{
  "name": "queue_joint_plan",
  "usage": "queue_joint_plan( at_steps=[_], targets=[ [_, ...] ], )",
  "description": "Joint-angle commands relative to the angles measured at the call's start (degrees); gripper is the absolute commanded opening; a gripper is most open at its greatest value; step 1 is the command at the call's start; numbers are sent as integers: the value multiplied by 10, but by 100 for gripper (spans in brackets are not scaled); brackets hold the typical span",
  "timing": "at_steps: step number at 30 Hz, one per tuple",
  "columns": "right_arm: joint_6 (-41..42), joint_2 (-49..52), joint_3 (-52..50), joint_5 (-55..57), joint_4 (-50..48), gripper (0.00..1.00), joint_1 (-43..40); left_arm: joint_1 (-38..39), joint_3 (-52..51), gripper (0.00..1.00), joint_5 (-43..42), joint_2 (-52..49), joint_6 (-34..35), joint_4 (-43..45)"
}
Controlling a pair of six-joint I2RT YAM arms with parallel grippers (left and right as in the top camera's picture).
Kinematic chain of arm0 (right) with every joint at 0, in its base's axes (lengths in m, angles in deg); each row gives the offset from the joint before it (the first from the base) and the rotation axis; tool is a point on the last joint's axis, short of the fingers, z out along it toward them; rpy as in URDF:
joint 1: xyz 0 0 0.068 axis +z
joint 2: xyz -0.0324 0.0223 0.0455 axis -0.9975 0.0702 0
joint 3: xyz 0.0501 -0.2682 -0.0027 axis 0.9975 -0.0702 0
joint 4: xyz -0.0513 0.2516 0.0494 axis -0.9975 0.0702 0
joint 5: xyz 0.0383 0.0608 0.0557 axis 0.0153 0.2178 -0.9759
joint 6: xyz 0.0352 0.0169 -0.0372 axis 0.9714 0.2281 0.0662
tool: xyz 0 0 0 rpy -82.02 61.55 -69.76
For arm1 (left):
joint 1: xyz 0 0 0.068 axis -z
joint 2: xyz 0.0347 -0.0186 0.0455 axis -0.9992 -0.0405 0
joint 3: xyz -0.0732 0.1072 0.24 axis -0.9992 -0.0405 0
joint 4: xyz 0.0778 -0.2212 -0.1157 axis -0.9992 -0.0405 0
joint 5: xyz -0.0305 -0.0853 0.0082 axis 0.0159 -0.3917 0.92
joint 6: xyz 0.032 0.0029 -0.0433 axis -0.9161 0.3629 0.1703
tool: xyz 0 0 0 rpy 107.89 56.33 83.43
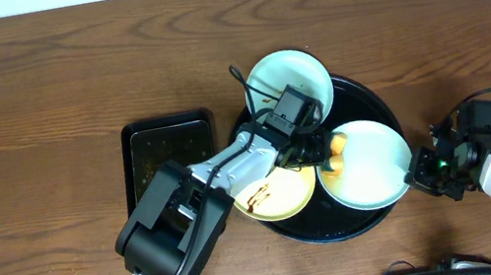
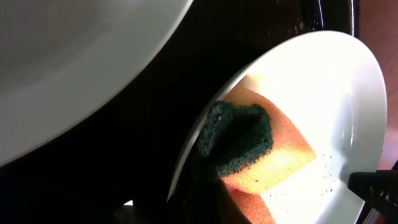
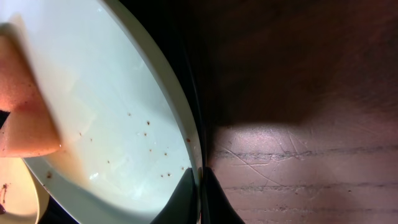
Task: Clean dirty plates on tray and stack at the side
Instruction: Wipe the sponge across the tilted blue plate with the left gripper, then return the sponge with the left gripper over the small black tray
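Note:
On the round black tray lie three plates. A mint-green plate rests at the tray's far rim. The pale yellow plate, smeared with brown sauce, is at the near left. A second mint-green plate at the near right carries small brown specks. My left gripper is shut on an orange sponge with a green scouring pad, which presses on that plate's left part. My right gripper is shut on the same plate's right rim, one finger inside and one outside.
A smaller rectangular black tray sits left of the round one. Bare wood-grain tabletop lies all around, including to the right under my right arm. A black cable arches over the far plate.

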Motion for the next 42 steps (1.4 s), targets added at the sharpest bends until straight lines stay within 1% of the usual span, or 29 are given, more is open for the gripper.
queue_joint_plan(
  at_steps=[1,6,12,15,19,24,26,27,30,34,35,38,42],
  targets=[
    [3,0,0,60,7,1,-4,-7,3,7,64,-14,-16,-19],
    [3,0,0,60,5,2,-4,19,41,7,21,0,-18,-24],
    [3,0,0,60,5,2,-4,40,82,7,25,42,-27,-60],
    [3,0,0,60,5,2,-4,38,84,7,48,66,-28,-82],
    [3,0,0,60,5,2,-4,30,84,7,104,109,-49,-124],
    [3,0,0,60,3,2,-4,4,84,7,131,162,-59,-173],
    [-1,0,0,59,3,1,-4,-14,84,7,141,183,-69,-195],
    [-2,0,0,60,2,2,-4,-36,84,7,166,203,-76,-222],
    [-6,0,4,59,2,2,-4,-83,84,7,203,234,-92,-282],
    [-6,0,26,51,7,2,-4,-166,84,7,220,268,-123,-368],
    [-12,0,42,40,9,2,-4,-207,84,7,219,275,-136,-400],
    [-13,0,72,38,20,2,-1,-267,84,7,219,274,-153,-439],
    [-24,0,120,41,39,2,20,-325,80,7,219,273,-159,-462]
  ],
)
